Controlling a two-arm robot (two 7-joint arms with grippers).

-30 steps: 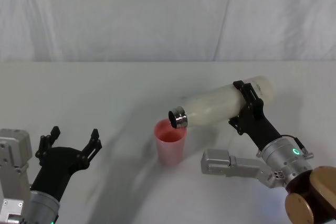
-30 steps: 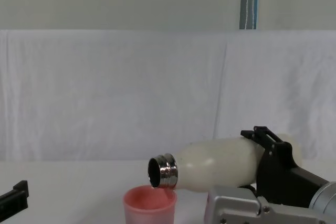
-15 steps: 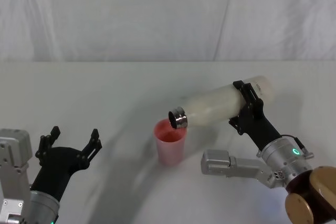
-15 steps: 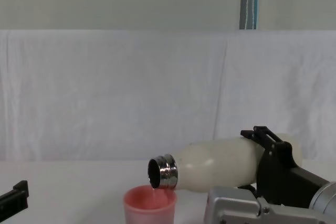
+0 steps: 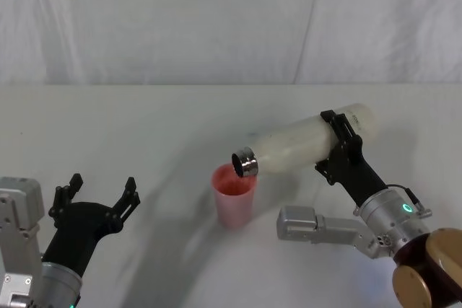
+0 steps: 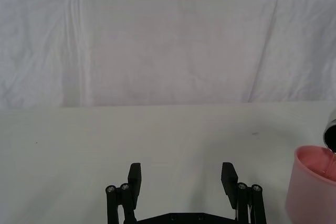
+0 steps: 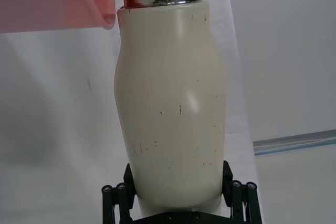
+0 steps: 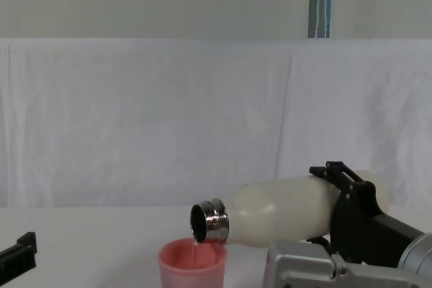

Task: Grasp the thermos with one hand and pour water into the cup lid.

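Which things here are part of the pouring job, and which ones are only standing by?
Part of the job:
- thermos, tipped over the cup
- cup lid, pink, under the steel neck
- right gripper, clamped on the thermos

Only standing by:
- left gripper, open, parked at near left
- white table

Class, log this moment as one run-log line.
phase: pouring | right end effector: shut on thermos, tilted over cup lid | left end effector: open, idle
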